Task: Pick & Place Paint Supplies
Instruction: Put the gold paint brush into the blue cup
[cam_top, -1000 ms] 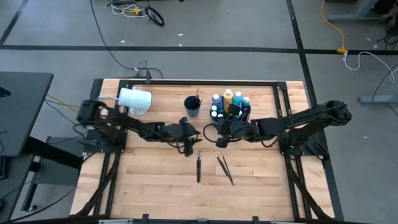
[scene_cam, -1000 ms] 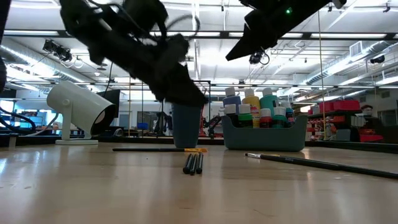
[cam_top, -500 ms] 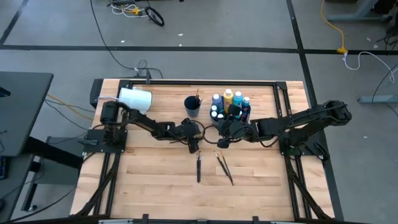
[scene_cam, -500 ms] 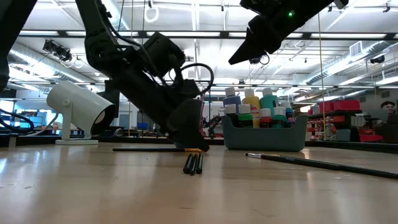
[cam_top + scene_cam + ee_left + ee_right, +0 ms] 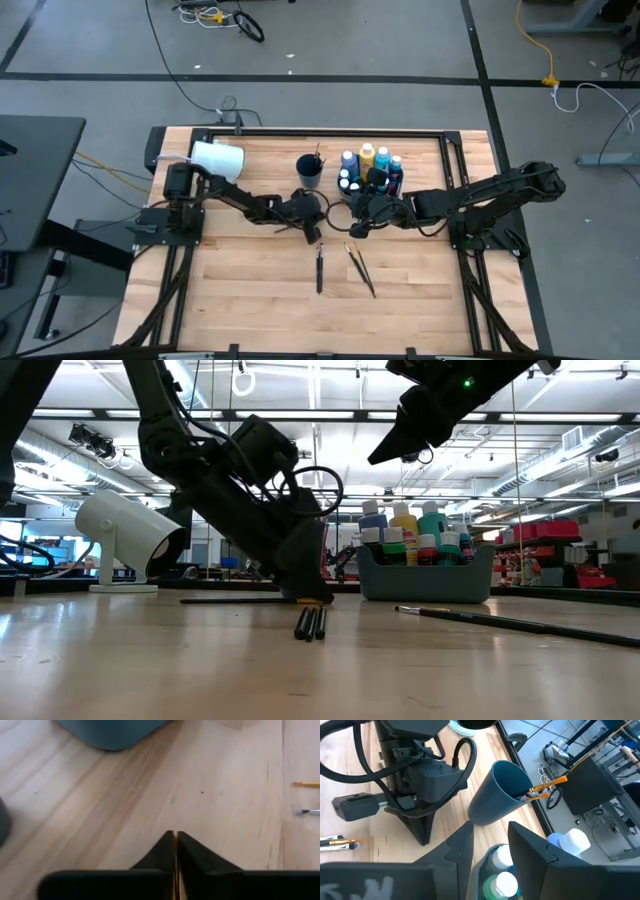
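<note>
I have the left gripper (image 5: 312, 596) down at the desk (image 5: 250, 300), just in front of the blue cup (image 5: 309, 171). In my left wrist view the jaws are pressed tight together with only a thin yellowish line in the seam between them; it may be the orange-handled brush (image 5: 255, 600), though I cannot be sure from that view. From table height that brush lies flat on the wood, its orange end right under the tip of the left gripper, the dark shaft running away from it toward the white cylinder (image 5: 125, 540).

My right gripper (image 5: 490, 832) hangs above the desk beside the bin of paint bottles (image 5: 370, 170), jaws parted and nothing between them. In its wrist view the cup sits past the fingertips with a brush (image 5: 545, 787) standing in it, and white-capped bottles (image 5: 506, 885) show directly below the jaws.

Three dark brushes (image 5: 310, 622) lie together on the open wood nearer the front edge, clear of both grippers. Two more long brushes lie slanted beside them, in front of the bin.
</note>
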Available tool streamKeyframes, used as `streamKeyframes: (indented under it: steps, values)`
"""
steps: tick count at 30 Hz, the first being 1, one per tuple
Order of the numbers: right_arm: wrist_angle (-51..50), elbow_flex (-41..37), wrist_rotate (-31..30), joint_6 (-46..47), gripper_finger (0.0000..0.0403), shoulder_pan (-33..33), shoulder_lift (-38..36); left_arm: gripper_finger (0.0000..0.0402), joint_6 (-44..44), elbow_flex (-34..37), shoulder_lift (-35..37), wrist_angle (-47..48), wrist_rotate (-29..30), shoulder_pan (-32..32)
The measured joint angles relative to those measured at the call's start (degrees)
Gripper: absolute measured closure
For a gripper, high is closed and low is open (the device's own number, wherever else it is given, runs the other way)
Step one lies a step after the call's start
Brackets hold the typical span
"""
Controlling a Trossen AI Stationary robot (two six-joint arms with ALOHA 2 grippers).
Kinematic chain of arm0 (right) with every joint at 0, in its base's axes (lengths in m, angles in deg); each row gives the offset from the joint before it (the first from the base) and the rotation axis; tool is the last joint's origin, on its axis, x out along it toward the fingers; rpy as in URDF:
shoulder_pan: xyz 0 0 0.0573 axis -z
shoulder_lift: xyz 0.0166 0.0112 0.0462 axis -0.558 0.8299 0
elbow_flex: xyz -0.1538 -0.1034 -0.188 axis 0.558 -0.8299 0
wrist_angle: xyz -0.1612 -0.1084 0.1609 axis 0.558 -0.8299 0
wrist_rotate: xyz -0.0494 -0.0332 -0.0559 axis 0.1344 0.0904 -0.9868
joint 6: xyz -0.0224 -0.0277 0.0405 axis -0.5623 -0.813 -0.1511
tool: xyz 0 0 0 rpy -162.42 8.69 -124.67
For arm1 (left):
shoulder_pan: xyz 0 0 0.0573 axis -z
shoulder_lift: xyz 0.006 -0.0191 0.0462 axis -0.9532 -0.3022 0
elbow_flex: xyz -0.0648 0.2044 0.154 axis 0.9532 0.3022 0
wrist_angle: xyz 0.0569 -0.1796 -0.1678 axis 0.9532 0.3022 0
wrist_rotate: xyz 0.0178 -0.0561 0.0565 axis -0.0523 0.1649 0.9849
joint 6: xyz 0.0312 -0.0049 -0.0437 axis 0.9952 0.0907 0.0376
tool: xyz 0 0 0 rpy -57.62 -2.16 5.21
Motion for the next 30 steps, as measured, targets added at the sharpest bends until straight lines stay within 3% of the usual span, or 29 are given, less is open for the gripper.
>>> streamKeyframes:
  steps: [4,9,15,18,20,25,30]
  values:
    - [-0.04,0.00,0.01,-0.02,0.0278,0.00,0.00,0.0388,-3.37,0.04,0.32,-0.16,0.83,0.97]
    - [-0.07,0.00,0.03,-0.02,0.0278,-0.02,0.00,0.0395,-2.07,0.38,6.58,0.90,3.31,2.99]
    - [-0.09,0.00,0.06,-0.02,0.0278,0.00,0.02,0.0396,5.81,0.22,19.42,-0.67,17.65,4.20]
    - [-0.07,0.00,0.12,-0.02,0.0278,0.00,0.02,0.0395,12.51,0.19,24.82,-7.04,27.92,4.79]
    - [-0.08,0.00,0.12,-0.02,0.0278,0.00,0.02,0.0392,18.64,0.17,26.50,-14.18,31.05,4.88]
    - [-0.04,0.00,0.12,0.05,0.0278,0.00,0.02,0.0396,32.20,0.17,26.71,-32.48,27.86,3.58]
    - [-0.03,0.00,0.12,0.07,0.0278,0.00,0.02,0.0394,33.23,0.17,23.64,-38.08,25.52,-0.79]
